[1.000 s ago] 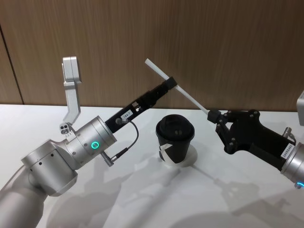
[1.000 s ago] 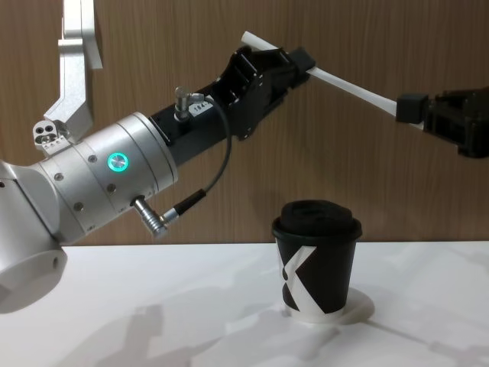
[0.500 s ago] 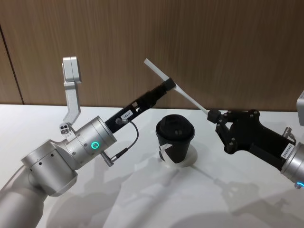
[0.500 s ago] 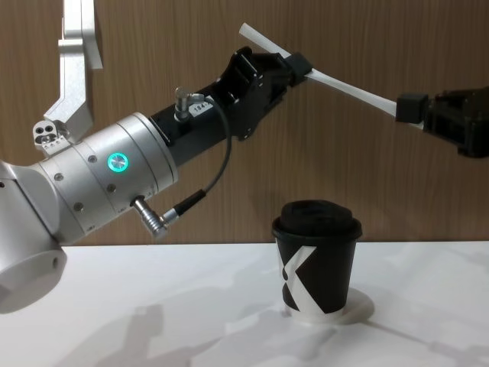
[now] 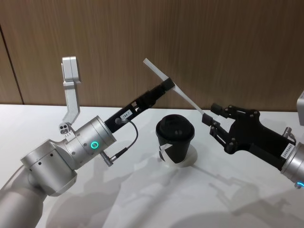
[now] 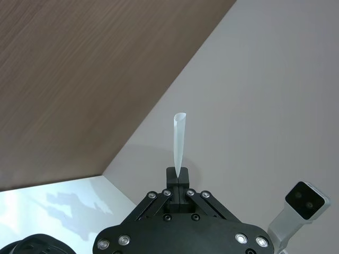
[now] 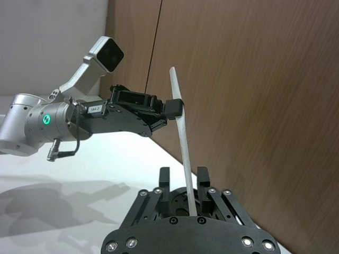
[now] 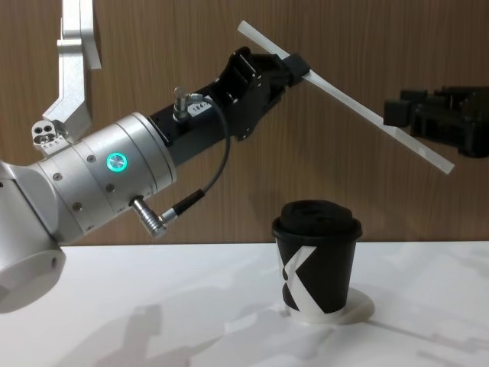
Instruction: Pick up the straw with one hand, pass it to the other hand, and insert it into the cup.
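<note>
Reaching up from 8 o'clock in the head view, the left gripper [image 5: 168, 85] is clenched on the straw [image 5: 186, 98] near its upper end. The right gripper [image 5: 212, 114] sits at the straw's lower end, released. The right wrist view shows its parted fingers [image 7: 202, 178] with a gap on each side of the straw. The left wrist view shows pads [image 6: 171, 179] pinched on it. The straw's long axis runs from 10 o'clock down to 4 o'clock, with the cup [image 5: 175, 140] at 6 o'clock below.

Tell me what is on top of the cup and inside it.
A black domed lid caps the cup. The left gripper holds the straw in the air, not inserted. The lid hides the contents.
</note>
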